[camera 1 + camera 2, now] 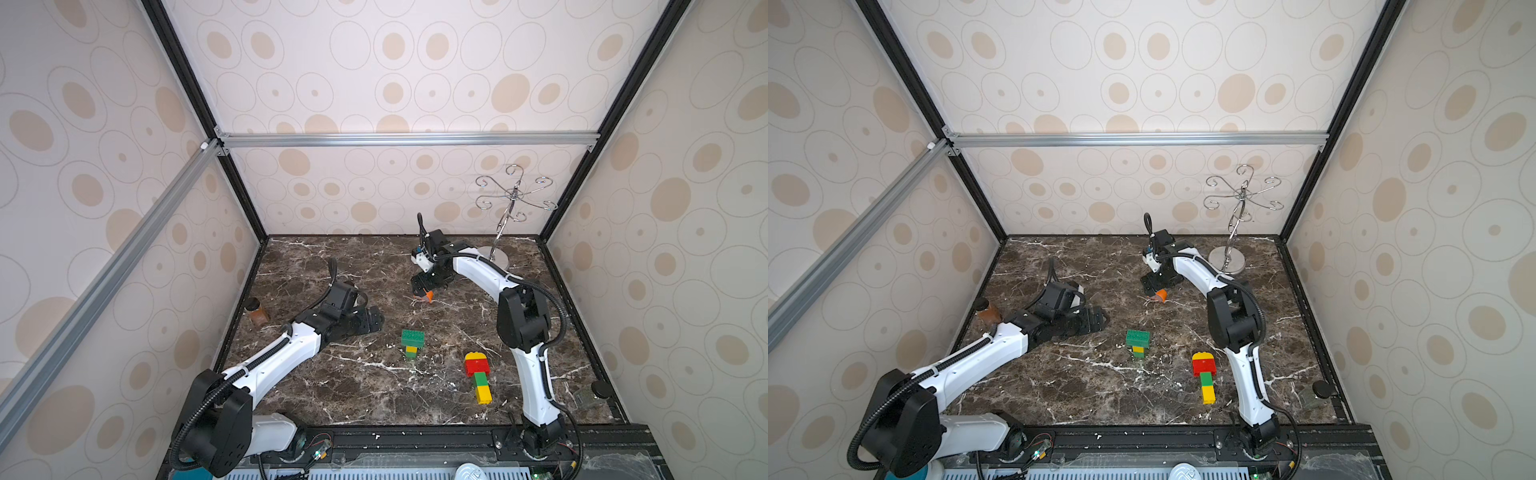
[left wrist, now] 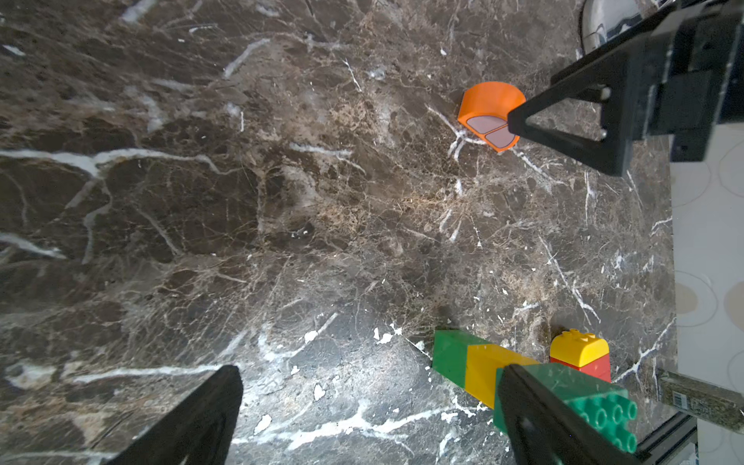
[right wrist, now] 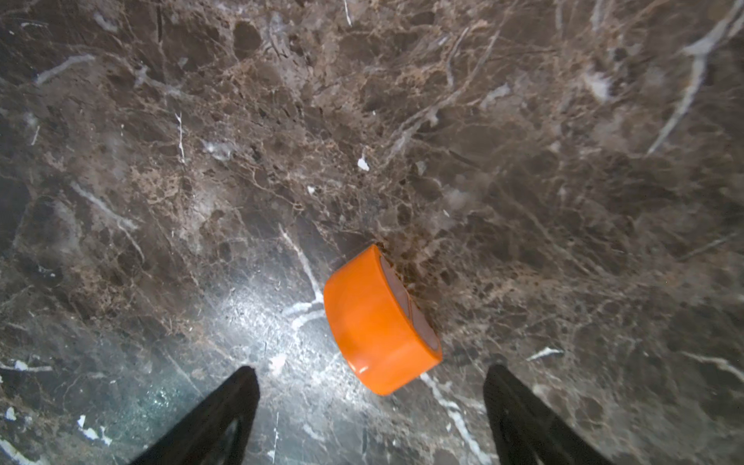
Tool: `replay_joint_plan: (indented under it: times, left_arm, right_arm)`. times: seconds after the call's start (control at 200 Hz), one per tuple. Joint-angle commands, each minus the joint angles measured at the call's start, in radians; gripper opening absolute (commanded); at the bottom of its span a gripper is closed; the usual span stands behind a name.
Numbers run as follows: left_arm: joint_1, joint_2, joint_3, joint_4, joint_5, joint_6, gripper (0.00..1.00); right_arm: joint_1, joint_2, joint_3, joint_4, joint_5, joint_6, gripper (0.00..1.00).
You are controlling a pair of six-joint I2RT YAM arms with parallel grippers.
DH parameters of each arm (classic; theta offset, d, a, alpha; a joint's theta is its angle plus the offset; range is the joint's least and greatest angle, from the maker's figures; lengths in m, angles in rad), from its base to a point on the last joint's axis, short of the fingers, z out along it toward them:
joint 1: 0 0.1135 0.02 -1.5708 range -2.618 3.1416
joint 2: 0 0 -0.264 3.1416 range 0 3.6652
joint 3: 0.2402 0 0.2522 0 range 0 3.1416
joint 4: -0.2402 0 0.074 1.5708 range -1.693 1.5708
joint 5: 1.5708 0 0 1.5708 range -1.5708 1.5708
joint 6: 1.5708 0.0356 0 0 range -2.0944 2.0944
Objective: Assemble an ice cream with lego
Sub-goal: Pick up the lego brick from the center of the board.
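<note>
R claw (image 3: 371, 367) wide, empty. Orange dome (image 3: 378, 322) lies on its side, lower centre of R wrist frame, just ahead of tips. Risk: slick curved face squirts out as pads close. L claw (image 2: 370, 370) wide, empty.

Both top views overlook the whole table (image 1: 374, 395); the close wrist views share the orange dome (image 2: 489, 100).
</note>
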Motion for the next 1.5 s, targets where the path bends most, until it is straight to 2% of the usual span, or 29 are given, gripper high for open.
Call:
replay_joint_plan:
  times: [0.0, 0.18, 0.51, 0.655, 0.88, 1.07, 1.491]
  left_arm:
    - [0.011, -0.024, -0.016, 0.021, 0.014, 0.005, 1.0]
    - [0.014, -0.025, -0.014, 0.01, 0.013, 0.003, 1.0]
    - [0.017, -0.026, -0.012, 0.003, 0.006, 0.003, 1.0]
    - [0.019, -0.03, -0.022, 0.001, 0.008, 0.003, 1.0]
    - [0.021, -0.043, -0.034, 0.0, 0.005, 0.0, 1.0]
    - [0.022, -0.057, -0.042, -0.008, -0.001, -0.002, 1.0]
    - [0.024, -0.062, -0.042, -0.016, -0.006, -0.005, 1.0]
  right_arm:
    - [0.0, 0.036, 0.033, -0.017, -0.044, -0.024, 0.91]
    - [0.0, 0.059, 0.036, -0.017, -0.071, -0.023, 0.91]
    - [0.026, -0.007, -0.036, -0.032, -0.116, -0.018, 0.84]
    - [0.041, -0.025, -0.063, -0.021, -0.068, -0.02, 0.83]
    - [0.096, -0.021, -0.046, -0.011, 0.129, -0.074, 0.82]
    - [0.097, 0.017, 0.001, -0.04, 0.164, -0.093, 0.79]
    - [0.097, 0.054, 0.056, -0.06, 0.153, -0.109, 0.73]
